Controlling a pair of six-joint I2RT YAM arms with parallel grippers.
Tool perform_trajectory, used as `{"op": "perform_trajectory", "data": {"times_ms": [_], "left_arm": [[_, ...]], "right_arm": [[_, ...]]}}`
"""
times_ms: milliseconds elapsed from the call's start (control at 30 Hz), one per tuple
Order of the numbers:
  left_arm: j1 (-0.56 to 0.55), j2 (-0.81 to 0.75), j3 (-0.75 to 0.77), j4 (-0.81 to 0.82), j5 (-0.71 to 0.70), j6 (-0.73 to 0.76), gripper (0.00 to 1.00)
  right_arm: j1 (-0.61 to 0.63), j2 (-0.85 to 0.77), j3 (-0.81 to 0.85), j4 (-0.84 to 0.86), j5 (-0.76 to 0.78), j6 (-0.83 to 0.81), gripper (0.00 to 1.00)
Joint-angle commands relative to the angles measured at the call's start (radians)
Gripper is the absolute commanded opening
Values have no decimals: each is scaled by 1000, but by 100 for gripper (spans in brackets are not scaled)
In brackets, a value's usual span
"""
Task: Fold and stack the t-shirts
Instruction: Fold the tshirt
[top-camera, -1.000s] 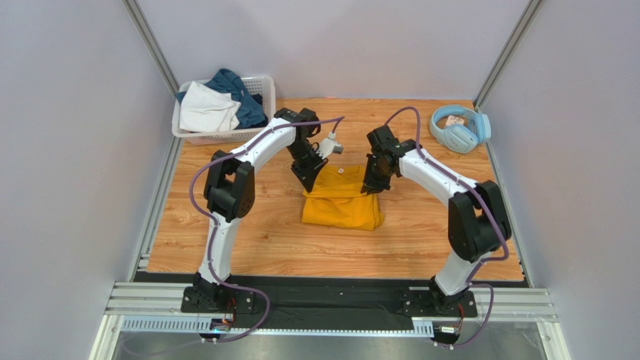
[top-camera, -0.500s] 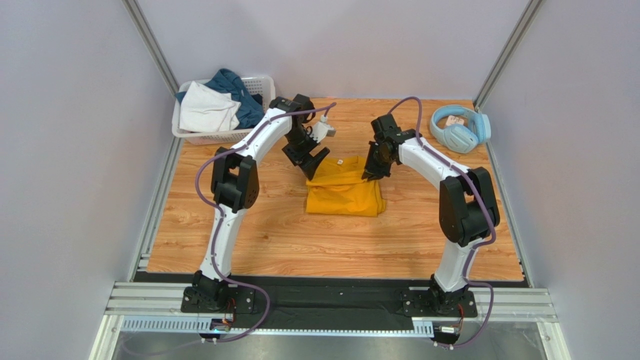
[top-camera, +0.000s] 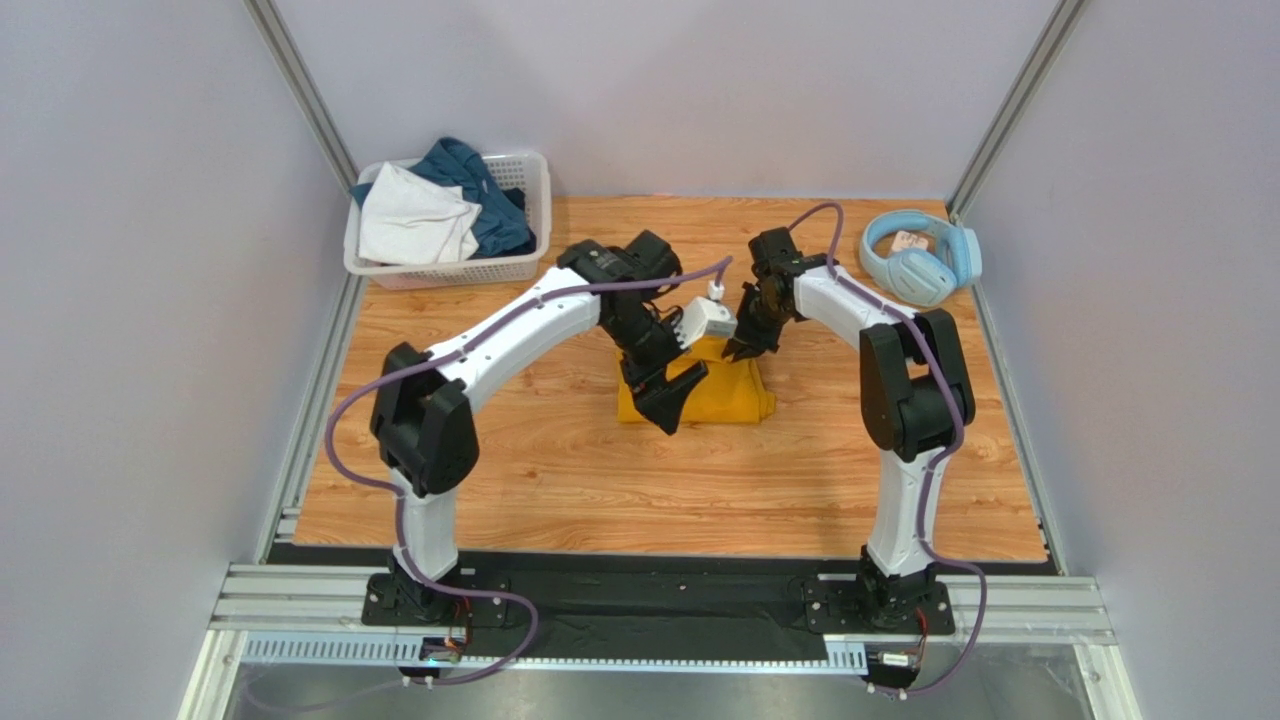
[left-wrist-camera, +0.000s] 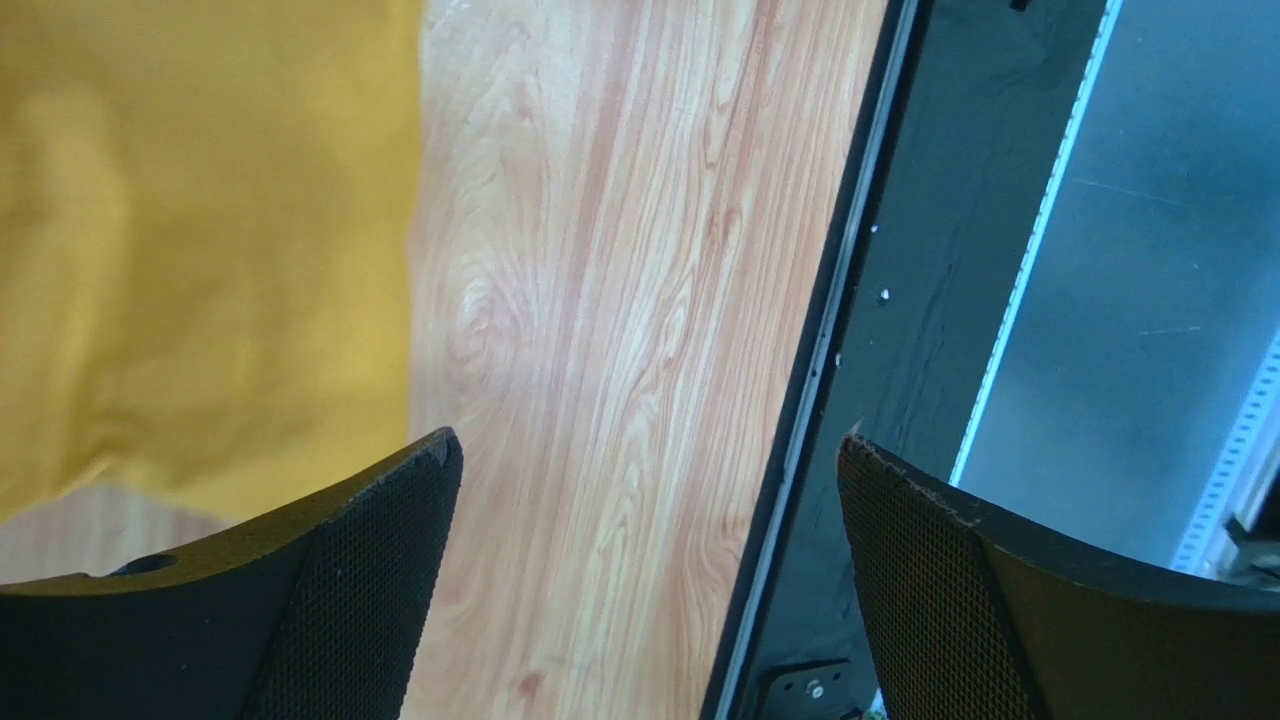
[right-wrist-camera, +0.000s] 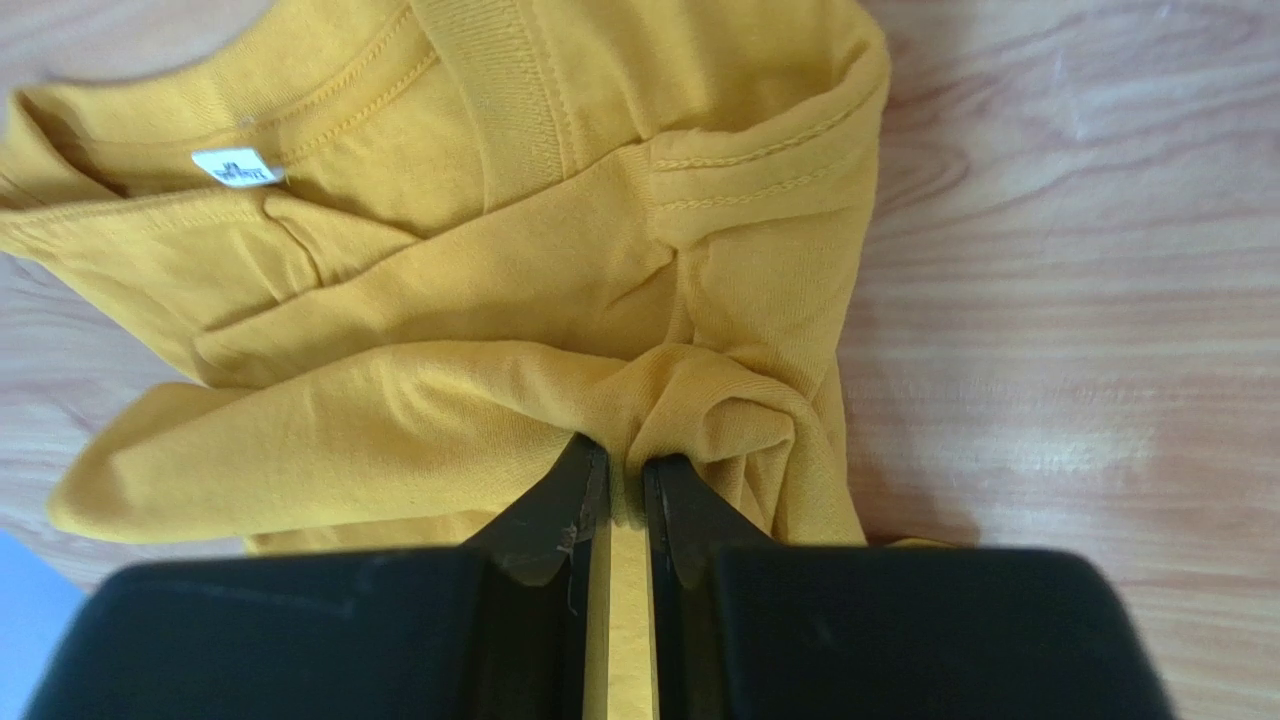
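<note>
Nearest you, just past the arm bases, the light wood-grain tabletop (top-camera: 526, 465) begins. A little farther in, your left gripper (top-camera: 672, 396) hangs over the near-left edge of the mustard-yellow cloth t-shirt (top-camera: 733, 396). Its jaws are spread as wide as they go and it holds nothing. In the left wrist view, the two black mesh-faced fingers (left-wrist-camera: 346, 600) frame only wood grain and the table's dark edge rail (left-wrist-camera: 917, 375), with the yellow cloth off to one side. Neither fingertip touches the fabric.

The shirt sits near the middle of the table as a compact, rumpled, folded bundle between your two grippers. Your right gripper (right-wrist-camera: 627, 468) is at the shirt's far-right side, jaws almost together and pinching a raised ridge of the yellow cloth. Its wrist view shows the ribbed collar and a small white neck label (right-wrist-camera: 236, 167) beyond that pinch.

Farther back, in the far-left corner, the white plastic lattice basket (top-camera: 451, 273) holds a crumpled white garment (top-camera: 413, 218) and a dark teal-blue garment (top-camera: 478, 177), heaped together and touching. In the far-right corner lie the light-blue over-ear headphones (top-camera: 920, 255), well apart from the shirt.
</note>
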Motion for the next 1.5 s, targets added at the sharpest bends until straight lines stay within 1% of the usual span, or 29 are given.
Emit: {"op": "perform_trajectory", "data": {"times_ms": [0,33,67,133,167,233,267,367,500,533,667,733,767,800,1033,1167,1300,1333,1467], "left_arm": [[23,137,-28,56,38,24,100],[23,155,-28,67,12,26,100],[23,169,-31,84,-4,30,100],[26,203,-47,104,-34,35,100],[26,209,-57,134,-48,32,100],[30,226,-64,156,-80,30,100],[34,230,-63,164,-82,33,100],[46,244,-61,164,-85,38,100],[54,198,-126,185,-88,61,100],[55,185,-164,194,-88,66,100],[76,105,-251,201,-87,108,100],[87,82,-294,201,-94,134,100],[90,62,-305,202,-94,139,100],[93,53,-316,202,-103,141,100],[95,20,-307,188,-87,136,100],[95,10,-299,182,-76,133,100],[95,-15,-299,165,-74,133,100],[95,-30,-299,159,-71,133,100],[95,-79,-316,135,-64,139,100]], "right_arm": [[-33,25,70,40,-59,55,10],[-35,27,74,40,-65,58,13],[-42,27,77,40,-71,61,23],[-50,24,91,42,-97,60,33],[-59,18,97,42,-103,58,42],[-67,13,126,24,-107,53,49],[-79,7,139,16,-104,50,55],[-107,-23,156,-10,-87,53,61],[-124,-80,125,-12,-114,53,59],[-121,-96,116,-9,-120,52,59],[-124,-198,71,-12,-111,44,58],[-125,-214,55,25,-192,66,57],[-122,-209,45,46,-237,104,57],[-119,-202,41,77,-317,119,56],[-18,-75,41,139,-416,185,55],[-10,18,54,188,-467,207,54],[-15,148,154,168,-475,173,54],[-19,204,175,168,-476,169,54],[-32,323,315,174,-514,146,54]]}}
